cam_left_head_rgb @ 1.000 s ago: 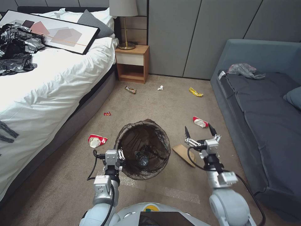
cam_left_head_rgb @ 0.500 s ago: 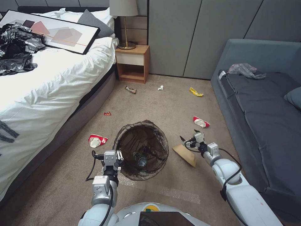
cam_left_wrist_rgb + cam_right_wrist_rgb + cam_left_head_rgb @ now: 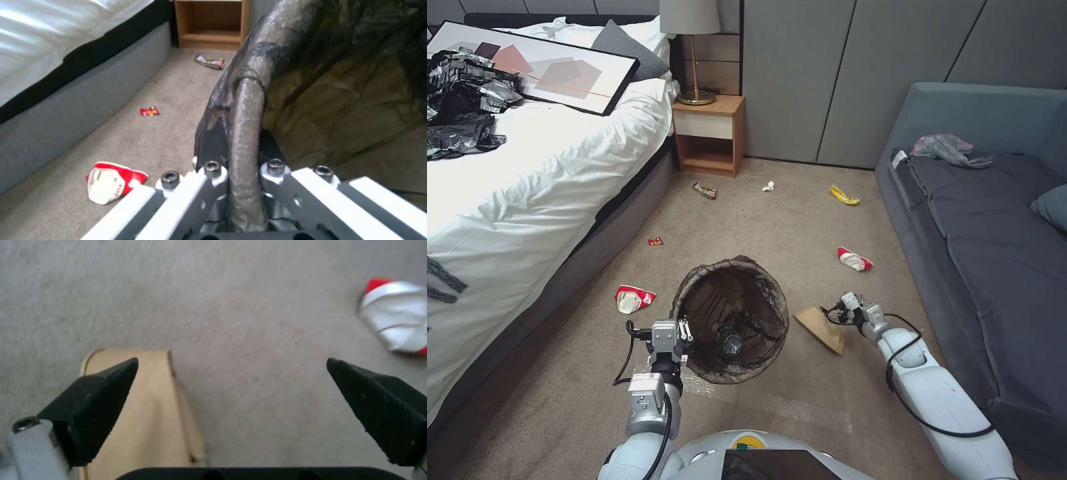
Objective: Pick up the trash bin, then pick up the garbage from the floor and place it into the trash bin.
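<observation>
Right pincer gapes wide, half off the paper bag beside the bin the left pincer clamps: it may miss the flat bag.

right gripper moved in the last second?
Yes. The right gripper has dropped from above the floor, level with the red-and-white wrapper, down to the tan paper bag beside the trash bin, fingers open.

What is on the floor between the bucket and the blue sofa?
The tan paper bag lies between the trash bin and sofa, with the open right gripper over it, in the head view.
</observation>
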### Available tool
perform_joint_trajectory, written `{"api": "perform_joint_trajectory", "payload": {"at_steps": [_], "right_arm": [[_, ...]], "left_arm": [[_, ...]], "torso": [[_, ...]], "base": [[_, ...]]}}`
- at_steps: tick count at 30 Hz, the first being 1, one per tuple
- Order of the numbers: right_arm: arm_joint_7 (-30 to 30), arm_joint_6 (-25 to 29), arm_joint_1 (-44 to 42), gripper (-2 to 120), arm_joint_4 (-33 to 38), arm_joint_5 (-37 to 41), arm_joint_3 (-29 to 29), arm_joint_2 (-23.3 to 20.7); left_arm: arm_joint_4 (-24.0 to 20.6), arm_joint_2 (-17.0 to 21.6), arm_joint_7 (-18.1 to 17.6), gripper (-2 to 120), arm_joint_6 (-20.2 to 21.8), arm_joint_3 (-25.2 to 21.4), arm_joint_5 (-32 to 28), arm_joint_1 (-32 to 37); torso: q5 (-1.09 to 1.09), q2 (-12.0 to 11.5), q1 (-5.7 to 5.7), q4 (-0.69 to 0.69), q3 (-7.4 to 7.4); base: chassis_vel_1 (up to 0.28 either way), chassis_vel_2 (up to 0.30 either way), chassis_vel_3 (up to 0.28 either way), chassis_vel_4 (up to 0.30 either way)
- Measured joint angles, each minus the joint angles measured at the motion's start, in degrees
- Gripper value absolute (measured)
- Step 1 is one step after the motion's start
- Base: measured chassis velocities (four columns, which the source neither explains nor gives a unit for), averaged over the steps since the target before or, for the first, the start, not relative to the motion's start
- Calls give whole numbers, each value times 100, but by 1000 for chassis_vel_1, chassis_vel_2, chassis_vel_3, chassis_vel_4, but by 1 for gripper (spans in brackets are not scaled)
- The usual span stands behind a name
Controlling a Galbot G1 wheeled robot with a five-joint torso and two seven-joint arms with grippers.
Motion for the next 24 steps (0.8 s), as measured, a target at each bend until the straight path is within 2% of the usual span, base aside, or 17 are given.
{"api": "perform_joint_trajectory", "payload": {"at_steps": [8, 19, 24], "right_arm": [[-121, 170, 45, 100, -375, -159, -96, 370], [-144, 190, -109, 100, -269, -223, -123, 513], [-139, 298, -121, 97, -546, -313, -77, 596]], "left_arm": [[24, -9, -1, 0, -2, -4, 20, -3], [43, -13, -3, 0, -2, 21, 47, -12], [42, -15, -5, 0, -9, 31, 62, -3]], "torso": [[0, 0, 0, 0, 0], [-1, 0, 0, -1, 0], [-1, 0, 0, -1, -1]], "base": [[0, 0, 0, 0], [0, 0, 0, 0], [0, 0, 0, 0]]}}
